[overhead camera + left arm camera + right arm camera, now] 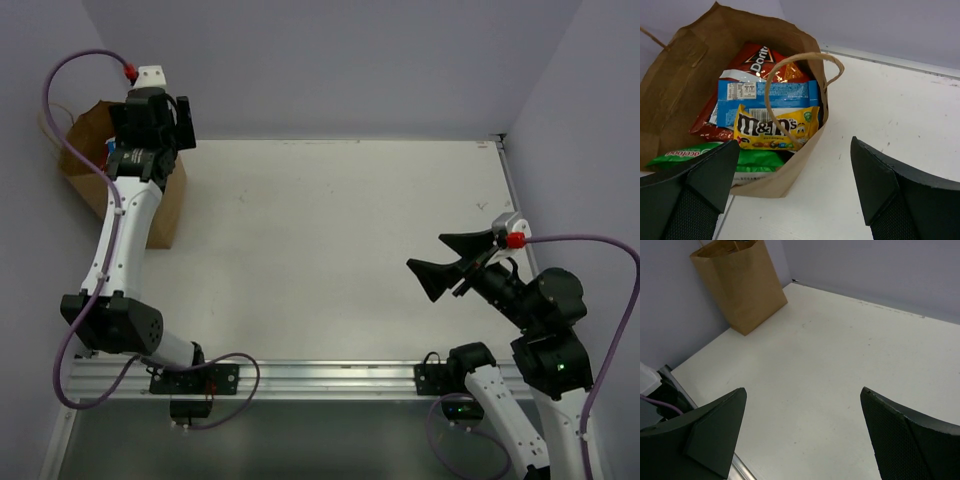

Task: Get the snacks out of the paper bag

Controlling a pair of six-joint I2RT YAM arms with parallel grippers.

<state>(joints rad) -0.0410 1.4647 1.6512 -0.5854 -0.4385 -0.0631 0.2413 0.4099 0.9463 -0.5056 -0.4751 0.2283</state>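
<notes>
Room: lavender walls (330, 60), one white table (340, 240), one aluminium rail (330, 375) along the near edge.
Paper bag (163, 210): one, brown kraft, standing upright at the table's far-left corner, near the left wall, mouth open.
Handles: two twisted loops. One loop handle (790, 65) arcs over the contents; the other is at the left rim, mostly out of frame.
Snacks: five packets visible, all inside the bag.
- one orange-red Doritos bag (760, 62), at the back
- one red-silver bag (707, 125), partly under the blue one
- one blue packet (770, 95), across the middle
- one yellow M&M's bag (775, 127), just in front of the blue
- one green bag (715, 155), nearest the camera
More underneath: cannot tell.
Left gripper (794, 145): above the bag mouth, fingers spread wide, holding nothing.
Right gripper (425, 252): over the table's right side, well apart from the bag, fingers spread, empty.
</notes>
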